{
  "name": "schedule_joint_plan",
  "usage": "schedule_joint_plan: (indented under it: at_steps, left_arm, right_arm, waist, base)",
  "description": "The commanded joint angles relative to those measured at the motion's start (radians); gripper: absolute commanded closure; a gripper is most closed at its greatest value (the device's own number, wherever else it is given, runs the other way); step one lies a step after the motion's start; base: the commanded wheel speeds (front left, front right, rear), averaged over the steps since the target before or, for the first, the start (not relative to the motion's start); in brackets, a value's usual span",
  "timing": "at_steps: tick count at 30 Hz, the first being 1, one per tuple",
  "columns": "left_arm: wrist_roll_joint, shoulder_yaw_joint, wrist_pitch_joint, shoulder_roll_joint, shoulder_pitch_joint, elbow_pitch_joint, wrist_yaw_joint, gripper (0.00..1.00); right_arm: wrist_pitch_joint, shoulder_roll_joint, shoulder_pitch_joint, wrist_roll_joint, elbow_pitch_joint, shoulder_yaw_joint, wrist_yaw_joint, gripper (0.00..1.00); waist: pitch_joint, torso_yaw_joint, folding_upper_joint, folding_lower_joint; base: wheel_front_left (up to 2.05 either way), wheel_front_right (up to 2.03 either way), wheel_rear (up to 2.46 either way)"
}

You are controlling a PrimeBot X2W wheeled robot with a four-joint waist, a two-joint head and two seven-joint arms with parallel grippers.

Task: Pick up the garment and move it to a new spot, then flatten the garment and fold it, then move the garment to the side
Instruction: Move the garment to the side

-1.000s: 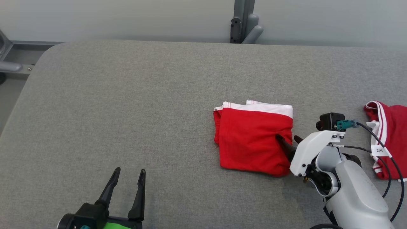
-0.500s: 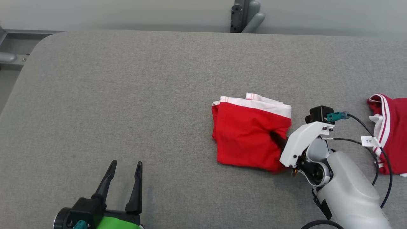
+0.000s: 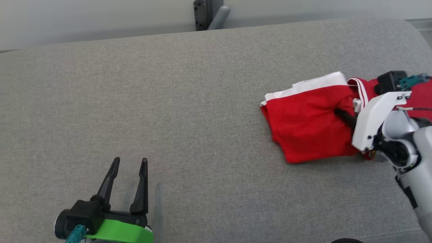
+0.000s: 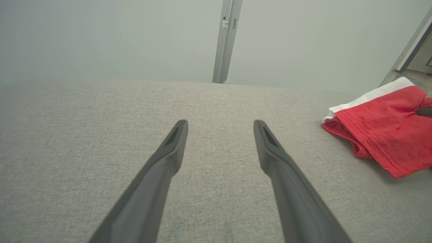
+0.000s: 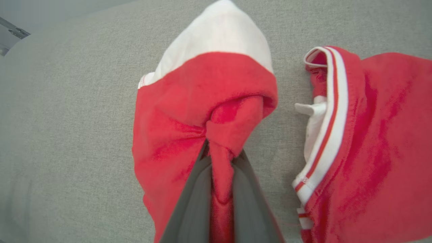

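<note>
Evidently the last step, moving the garment to the side, is in hand. Head view: the folded garment (image 3: 308,126) is seen at the right of the grey table (image 3: 168,101), its right edge pinched by the right gripper (image 3: 338,112), with a second red garment (image 3: 420,96) just beside it; the left gripper (image 3: 130,159) is held spread and empty, well apart. Left wrist view: wide-parted fingers over bare table, the folded garment off to the right. Right wrist view: a bunched ridge of red fabric is clamped between closed jaws. Next, a low, steady carry is judged to be called for, so that the fold is not undone
</note>
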Motion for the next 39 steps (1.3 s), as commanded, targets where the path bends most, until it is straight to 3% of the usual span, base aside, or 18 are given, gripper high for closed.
schedule_joint_plan:
  at_steps: [1,7,12,22,28,31,39]
  left_arm:
    - [-0.006,0.002,-0.002,-0.004,-0.022,-0.004,-0.003,0.00]
    - [-0.007,0.000,-0.002,-0.007,-0.039,-0.010,-0.003,0.00]
    - [-0.006,-0.006,-0.002,0.000,-0.050,-0.012,-0.003,0.00]
    - [-0.009,-0.007,-0.002,0.029,-0.070,-0.018,-0.003,0.00]
    - [-0.006,-0.012,-0.002,0.041,-0.078,-0.026,-0.003,0.00]
    - [-0.008,-0.019,-0.002,0.049,-0.095,-0.028,-0.003,0.00]
    - [-0.002,-0.018,-0.002,0.052,-0.104,-0.020,-0.003,0.00]
  right_arm:
    - [0.051,-0.035,-0.031,-0.022,-0.033,-0.025,0.000,1.00]
    - [0.169,-0.081,-0.088,-0.060,-0.090,-0.089,0.000,1.00]
    - [0.264,-0.074,-0.127,-0.086,-0.116,-0.137,0.000,1.00]
    - [0.351,-0.084,-0.136,-0.137,-0.127,-0.291,0.000,1.00]
    - [0.380,-0.114,-0.125,-0.245,-0.102,-0.365,0.000,1.00]
    - [0.358,-0.144,-0.118,-0.316,-0.065,-0.371,0.000,1.00]
    - [0.144,-0.162,-0.119,-0.511,0.076,-0.370,0.000,1.00]
  waist:
    - [0.044,-0.051,-0.0001,0.0000]
    - [0.074,-0.073,-0.0001,0.0000]
    - [0.099,-0.089,-0.0001,0.0000]
    - [0.137,-0.077,-0.0001,0.0000]
    - [0.174,-0.066,-0.0001,0.0000]
    - [0.196,-0.055,-0.0001,0.0000]
    - [0.217,-0.022,-0.0001,0.0000]
  base:
    - [0.00,0.00,0.00]
    - [0.00,0.00,0.00]
    - [0.00,0.00,0.00]
    - [0.00,0.00,0.00]
    - [0.00,0.00,0.00]
    - [0.00,0.00,0.00]
    - [0.00,0.00,0.00]
